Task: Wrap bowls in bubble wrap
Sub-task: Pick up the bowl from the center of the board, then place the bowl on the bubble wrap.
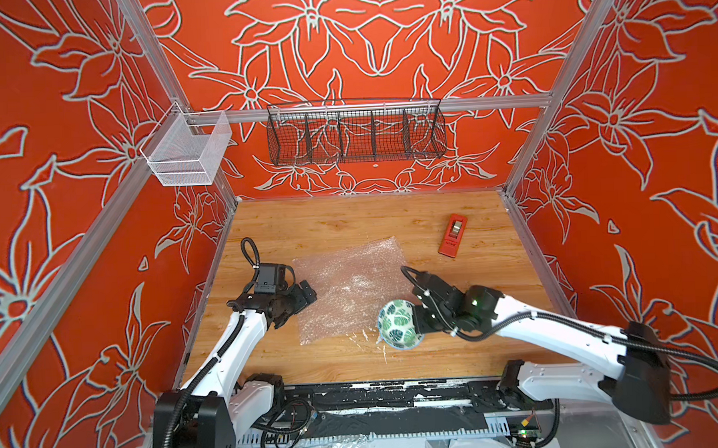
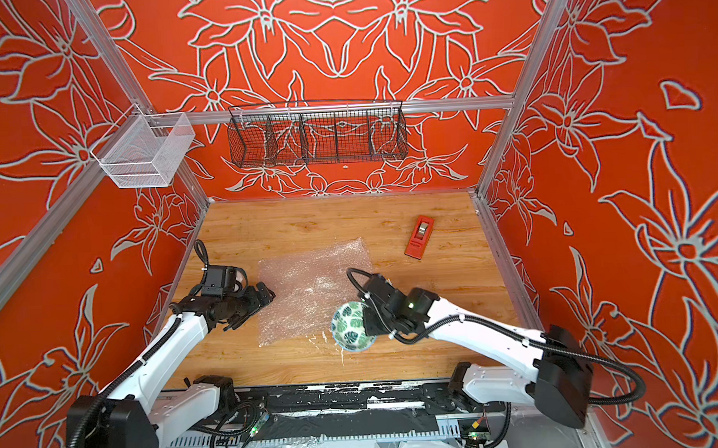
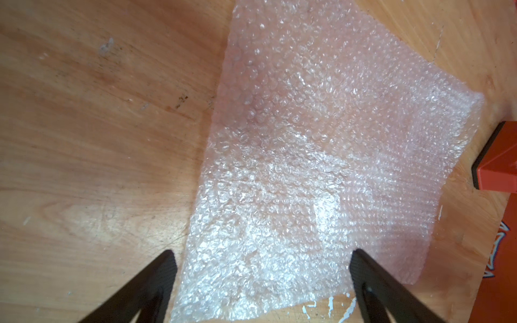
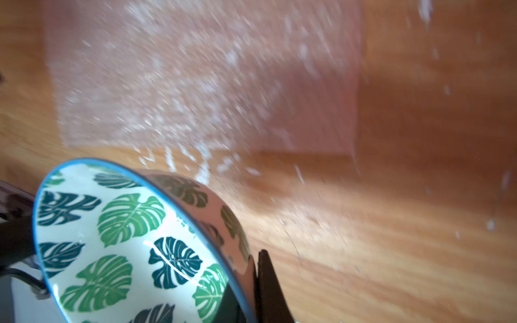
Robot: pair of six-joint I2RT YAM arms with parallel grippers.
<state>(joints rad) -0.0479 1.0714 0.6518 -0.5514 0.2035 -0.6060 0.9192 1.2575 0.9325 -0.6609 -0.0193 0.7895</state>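
bowl: tipped up on edge, with the leaf-printed inside facing up and toward the sheet. it sits at the near right corner of the bubble wrap, not on its middle. cannot tell if its foot touches the table.

right gripper: nearly closed, pinching the bowl's wall at the rim. in the right wrist view one finger lies on the outside of the wall and the other seems to be inside. a rim pinch suits a bowl about as wide as the jaws' reach, and it explains the tilt: the bowl hangs from one side. the background is smeared in that view, so this is probably mid-carry.

bubble wrap: spread flat, a single layer, no fold, nothing on it. the open middle looks like the place meant for the bowl.

left gripper: fully spread, holding nothing. it hovers over the sheet's edge on its own side, with one finger over bare wood. likely waiting to pin or lift that edge.

judgement: early stage, bowl not yet seated, no wrapping begun. risk: glazed ceramic may slip in a one-wall pinch.

tape dispenser: beyond the sheet's far right corner, well apart from both arms.
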